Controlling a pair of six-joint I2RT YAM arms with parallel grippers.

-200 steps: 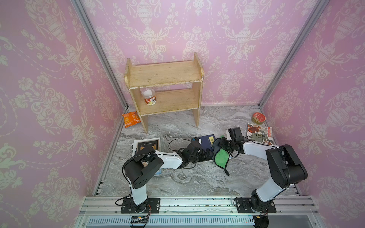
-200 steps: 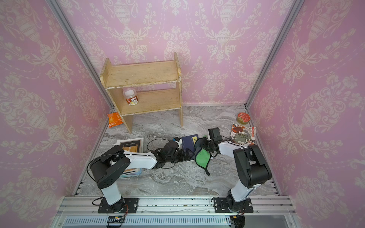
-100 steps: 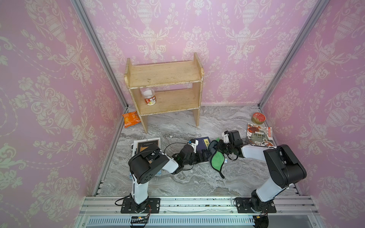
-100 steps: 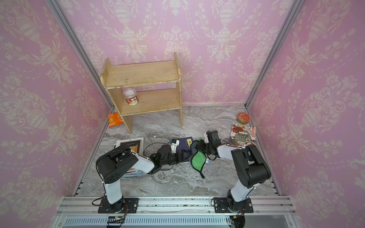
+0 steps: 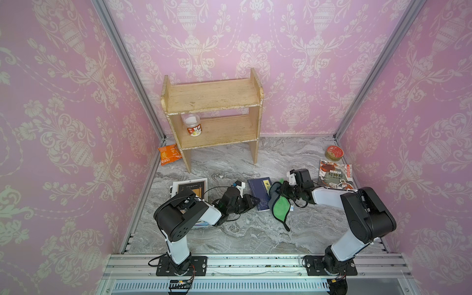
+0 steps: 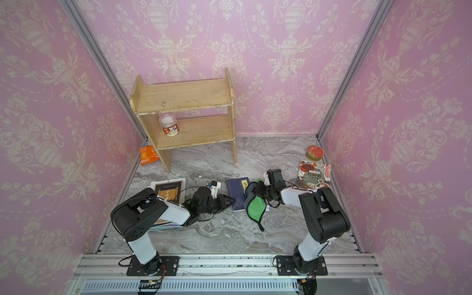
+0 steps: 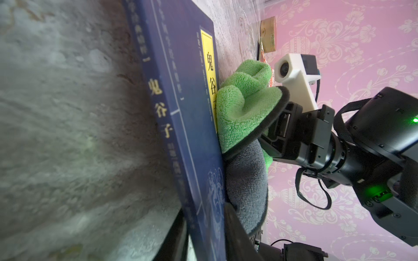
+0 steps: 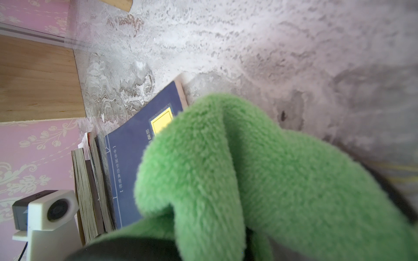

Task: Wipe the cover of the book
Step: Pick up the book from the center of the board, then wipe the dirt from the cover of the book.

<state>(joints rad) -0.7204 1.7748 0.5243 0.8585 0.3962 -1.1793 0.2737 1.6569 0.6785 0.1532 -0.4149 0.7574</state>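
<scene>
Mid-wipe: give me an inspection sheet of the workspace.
Surface: grey marble tabletop, no spills seen.
Job's things: blue book on the marble; green cloth over one edge.
Clutter: wooden shelf holding jar, snack packet, red tin, illustrated book, book stack.
Hands: left hand closing on the blue book's corner; right hand shut on green cloth.
Cables: black cable looped beside left arm.
Surroundings: pink wallpapered walls, aluminium rail.
</scene>
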